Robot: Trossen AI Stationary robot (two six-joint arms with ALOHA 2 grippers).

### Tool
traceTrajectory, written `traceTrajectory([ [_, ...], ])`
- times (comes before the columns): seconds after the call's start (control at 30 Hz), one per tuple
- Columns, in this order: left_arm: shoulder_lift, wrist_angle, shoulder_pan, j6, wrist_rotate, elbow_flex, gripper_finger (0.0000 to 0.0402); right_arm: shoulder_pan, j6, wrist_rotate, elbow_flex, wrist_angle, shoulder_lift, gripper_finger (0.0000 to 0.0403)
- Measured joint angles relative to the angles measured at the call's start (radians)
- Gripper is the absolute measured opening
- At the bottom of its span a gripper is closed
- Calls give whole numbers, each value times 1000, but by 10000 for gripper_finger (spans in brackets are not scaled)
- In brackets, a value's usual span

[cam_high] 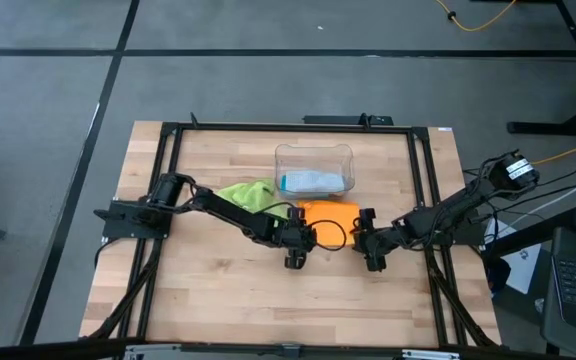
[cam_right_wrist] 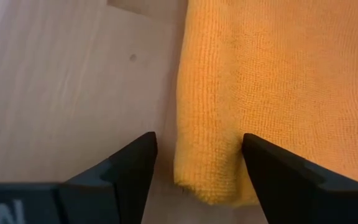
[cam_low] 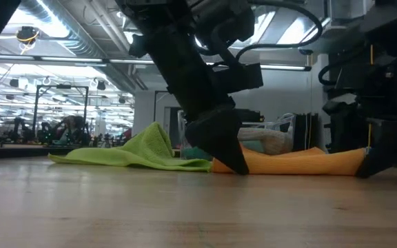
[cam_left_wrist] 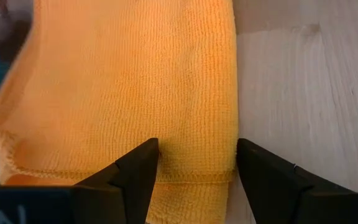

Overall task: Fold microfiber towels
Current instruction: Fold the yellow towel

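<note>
An orange towel [cam_high: 328, 216] lies flat on the wooden table, in front of the clear bin. My left gripper [cam_high: 296, 258] stands open at its near left corner. One finger is over the cloth [cam_left_wrist: 166, 93], the other beside its near edge. My right gripper [cam_high: 373, 260] stands open at the near right corner [cam_right_wrist: 207, 180], one finger on each side of it. A lime green towel [cam_high: 246, 195] lies rumpled on the table to the left. A blue towel [cam_high: 311, 182] lies in the bin. My left gripper comes slanting down from the table's left, and in the low view one fingertip [cam_low: 238, 165] is down at the table by the orange towel's edge. Whether it touches the cloth I cannot tell. My right gripper slants down from the right; whether its fingertips [cam_low: 367, 169] touch the towel I cannot tell.
The clear plastic bin [cam_high: 313, 155] stands just behind the orange towel. A black frame [cam_high: 168, 180] runs around the table top. Bare wood [cam_high: 288, 310] stretches from the grippers to the near edge.
</note>
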Motion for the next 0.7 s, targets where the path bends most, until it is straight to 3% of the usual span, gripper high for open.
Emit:
traceTrajectory([
  [0.17, 0, -23, 42, -43, 92, 1, 203, -26, 4, -31, 0, 0, 0, 244],
  [0.3, 0, -23, 56, -42, 111, 1, 175, -45, 4, -51, 0, -2, 1, 216],
  [0.7, 1, -17, 51, -123, 91, -2, 23, -60, 82, -75, -2, 12, 4, 26],
])
